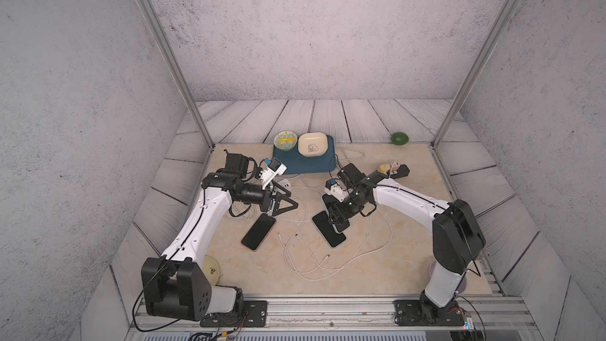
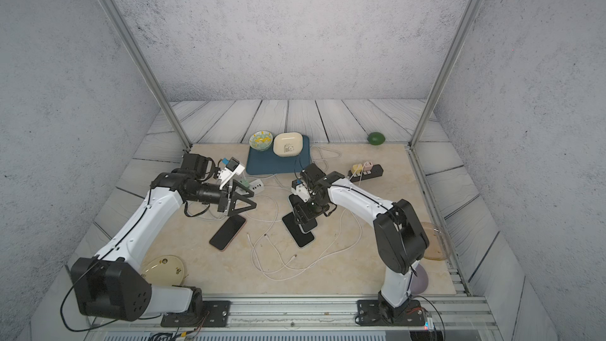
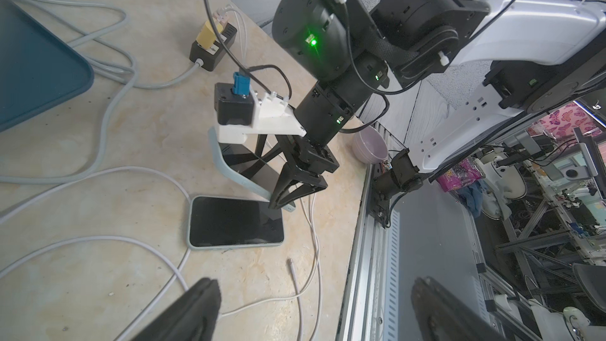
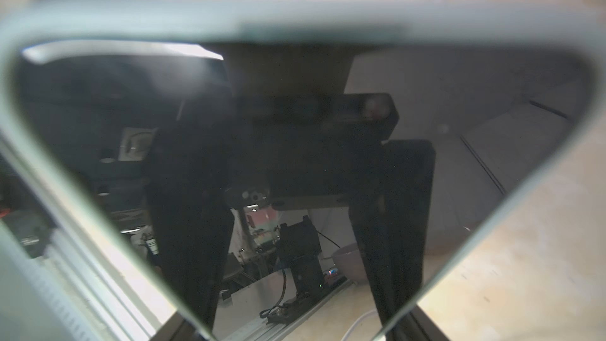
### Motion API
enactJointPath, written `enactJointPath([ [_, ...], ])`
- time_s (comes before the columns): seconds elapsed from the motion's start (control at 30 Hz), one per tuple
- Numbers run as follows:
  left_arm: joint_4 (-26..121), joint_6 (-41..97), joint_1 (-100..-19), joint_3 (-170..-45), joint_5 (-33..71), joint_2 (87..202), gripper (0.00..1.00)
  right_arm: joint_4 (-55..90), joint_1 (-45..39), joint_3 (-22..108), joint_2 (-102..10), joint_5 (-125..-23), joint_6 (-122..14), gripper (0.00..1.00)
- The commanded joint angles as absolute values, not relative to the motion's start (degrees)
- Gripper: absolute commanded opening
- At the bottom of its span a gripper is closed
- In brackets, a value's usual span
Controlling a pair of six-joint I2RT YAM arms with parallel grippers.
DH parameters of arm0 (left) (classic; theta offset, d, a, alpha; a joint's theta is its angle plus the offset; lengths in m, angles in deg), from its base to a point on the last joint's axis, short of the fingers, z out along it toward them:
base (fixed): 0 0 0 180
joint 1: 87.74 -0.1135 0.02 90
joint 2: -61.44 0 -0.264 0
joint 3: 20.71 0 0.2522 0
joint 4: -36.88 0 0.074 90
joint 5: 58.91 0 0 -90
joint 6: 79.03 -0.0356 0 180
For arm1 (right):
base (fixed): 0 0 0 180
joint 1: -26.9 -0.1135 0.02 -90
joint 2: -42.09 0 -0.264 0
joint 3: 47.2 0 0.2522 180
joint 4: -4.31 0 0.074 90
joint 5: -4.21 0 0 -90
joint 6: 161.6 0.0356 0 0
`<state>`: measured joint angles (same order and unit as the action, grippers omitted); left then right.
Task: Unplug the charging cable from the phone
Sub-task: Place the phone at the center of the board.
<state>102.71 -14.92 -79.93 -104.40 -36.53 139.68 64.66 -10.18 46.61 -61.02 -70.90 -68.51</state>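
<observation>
Tilting up off the bench (image 1: pixel 393 267), a phone (image 3: pixel 241 164) in a pale blue case sat clasped across its width by the right hand (image 1: pixel 337 219), just right of centre in both top views. The jaws stood fairly wide, one finger on each long edge. In the right wrist view the dark screen filled the frame and mirrored the hand. The phone's lower end was right at the edge of a second phone (image 3: pixel 236 221), also in a pale case, lying flat and face up; whether they touched could not be told. White charging cables (image 1: pixel 308 259) looped loosely over the bench around both phones, with three plug ends lying free lower in the frame. Whether any cable was plugged into the held phone could not be told. Left of centre, the left hand (image 1: pixel 293 199) hovered with its jaws wide and empty, above the upper end of a third phone (image 1: pixel 258 231) in a pinkish case, face up. Higher in the frame sat a blue tray (image 1: pixel 305 167) carrying a patterned bowl (image 1: pixel 285 141) and a cream dish (image 1: pixel 311 147), and to its right a black power strip (image 1: pixel 401 170) with plugs in it.
</observation>
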Motion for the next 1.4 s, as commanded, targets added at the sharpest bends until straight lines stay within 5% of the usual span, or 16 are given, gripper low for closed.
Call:
enactJointPath([
  [0.0,103.25,-15.88,-80.53,-104.61,-36.73,138.52,0.98,72.73,-9.58,50.71,-62.26,-78.66,-67.51,0.44],
  [0.93,103.96,-16.96,-81.21,-104.12,-36.72,137.82,0.98,80.24,-7.25,57.05,-80.22,-88.14,-67.24,0.50],
  [1.37,103.09,-16.75,-82.01,-103.77,-35.78,137.38,0.98,78.19,-6.53,55.32,-79.06,-87.09,-67.15,0.92],
])
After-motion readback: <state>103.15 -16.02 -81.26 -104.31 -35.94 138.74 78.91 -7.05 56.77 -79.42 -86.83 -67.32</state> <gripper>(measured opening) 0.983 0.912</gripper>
